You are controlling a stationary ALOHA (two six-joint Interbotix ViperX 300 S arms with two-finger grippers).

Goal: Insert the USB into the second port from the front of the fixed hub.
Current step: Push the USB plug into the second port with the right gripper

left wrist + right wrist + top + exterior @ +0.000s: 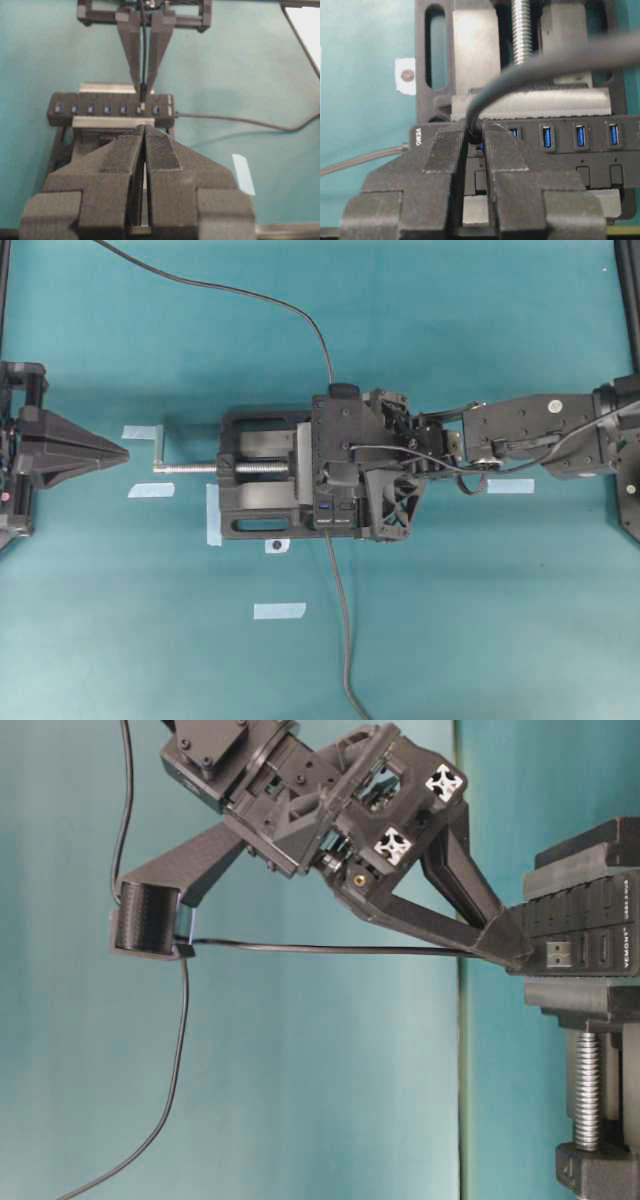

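USB (142,92), pinched by the right end effector (476,145), stood at the fixed hub's (110,107) second port, apparently entering but not visibly seated; left end effector (144,150) pressed together, idle.

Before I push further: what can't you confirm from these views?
- USB plug tip: right wrist view, hidden between right gripper fingers.
- Seating depth: not shown anywhere.

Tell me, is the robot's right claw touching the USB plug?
Touching. In the right wrist view the right gripper is pinched shut on the USB above the fixed hub.
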